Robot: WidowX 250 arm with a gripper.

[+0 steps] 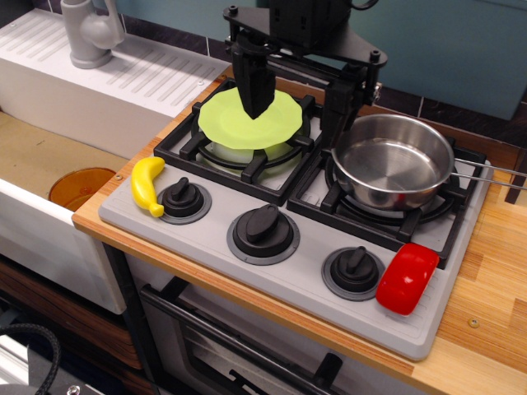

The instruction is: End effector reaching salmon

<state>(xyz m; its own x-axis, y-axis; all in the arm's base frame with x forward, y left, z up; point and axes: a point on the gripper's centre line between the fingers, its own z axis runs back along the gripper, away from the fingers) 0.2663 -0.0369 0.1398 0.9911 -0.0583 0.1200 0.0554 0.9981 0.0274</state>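
The salmon (407,278) is a glossy red rounded piece lying at the front right corner of the grey toy stove (288,276), just right of the right knob (354,270). The black gripper (295,127) hangs over the back of the stove, far behind and to the left of the salmon. Its two dark fingers stand wide apart with nothing between them. The left finger (254,82) is over a lime green plate (251,122), and the right finger (339,111) is beside the pot's back left rim.
A steel pot (395,160) sits on the right burner, its handle pointing right. A yellow banana (148,186) lies by the left knob (183,199). A middle knob (263,233) stands between. A sink with an orange bowl (81,185) and a grey faucet (90,33) is at left.
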